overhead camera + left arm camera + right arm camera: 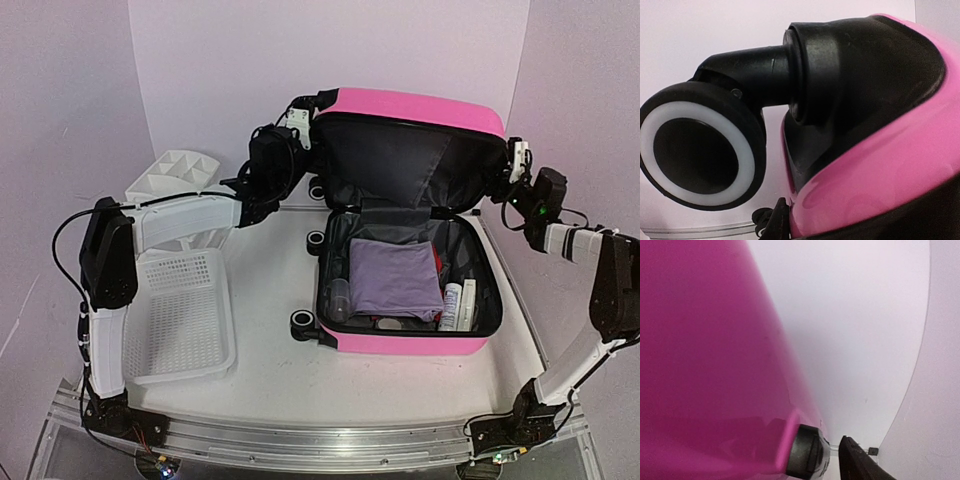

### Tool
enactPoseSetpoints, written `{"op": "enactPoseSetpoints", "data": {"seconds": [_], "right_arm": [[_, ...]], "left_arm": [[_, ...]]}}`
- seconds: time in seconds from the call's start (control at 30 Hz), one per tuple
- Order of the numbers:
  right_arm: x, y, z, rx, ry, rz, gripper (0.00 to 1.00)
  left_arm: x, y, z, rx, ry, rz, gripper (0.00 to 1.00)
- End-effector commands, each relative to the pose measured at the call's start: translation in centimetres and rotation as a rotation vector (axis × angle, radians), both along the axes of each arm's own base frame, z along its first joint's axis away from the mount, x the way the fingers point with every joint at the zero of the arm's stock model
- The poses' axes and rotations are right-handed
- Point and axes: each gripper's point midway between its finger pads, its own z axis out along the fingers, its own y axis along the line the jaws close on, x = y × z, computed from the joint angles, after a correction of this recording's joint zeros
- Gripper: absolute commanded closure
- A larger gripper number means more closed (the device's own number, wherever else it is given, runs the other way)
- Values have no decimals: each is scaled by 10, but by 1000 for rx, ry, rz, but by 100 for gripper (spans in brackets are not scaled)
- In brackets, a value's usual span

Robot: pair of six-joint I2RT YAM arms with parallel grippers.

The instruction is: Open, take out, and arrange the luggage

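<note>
The bright-pink luggage lies open on the table with its lid standing upright and the black lining showing. My left gripper is at the lid's upper left corner, shut on the lid's edge. The left wrist view shows the pink shell, a black wheel and one dark fingertip against the shell. My right gripper is at the lid's right edge. In the right wrist view, one of its fingers stands a little apart from a black foot on the shell; the other finger is hidden.
Inside the luggage lie a folded purple cloth, white tubes and a small bottle. A white mesh basket sits at the left, with a white drawer organizer behind it. Pale walls close in the back and sides.
</note>
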Motion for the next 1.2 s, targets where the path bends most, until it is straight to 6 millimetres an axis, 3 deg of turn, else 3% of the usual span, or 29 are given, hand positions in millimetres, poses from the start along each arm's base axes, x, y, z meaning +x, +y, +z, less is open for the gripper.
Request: {"op": "enactPoseSetpoints", "data": {"seconds": [0.0,0.07,0.2,0.23,0.27,0.37,0.53,0.6,0.67,0.73,0.83,1.03,1.17], "right_arm": [[-7,22,51,35,-156,147,54],[-6,22,49,55,-143,153,63],[-5,14,42,85,-101,105,96],[-6,12,41,85,-90,85,100],[-7,9,40,85,-78,66,100],[-11,-5,39,105,-36,-26,100],[-15,-26,49,163,31,-157,100],[-16,-32,52,175,53,-194,100],[-19,-35,52,194,92,-216,100],[-22,-36,50,205,144,-225,100],[-30,-42,53,231,157,-273,100],[-59,-70,57,253,208,-463,100],[-90,-90,54,236,259,-606,100]], "left_arm": [[-37,-19,19,-72,112,-195,87],[-45,-17,11,-77,159,-221,74],[-74,-8,-14,-66,278,-305,48],[-85,-7,-26,-60,326,-341,43],[-99,-1,-30,-66,369,-375,39],[-144,12,-66,-51,564,-483,30],[-200,66,-127,-41,896,-410,27],[-217,83,-150,-129,1030,-345,30],[-231,90,-174,-254,1168,-257,40],[-241,81,-189,-351,1270,-191,42],[-246,49,-204,-415,1398,-162,40],[-257,-3,-242,-513,1602,-54,20],[-244,-22,-259,-508,1611,-15,22]]}}
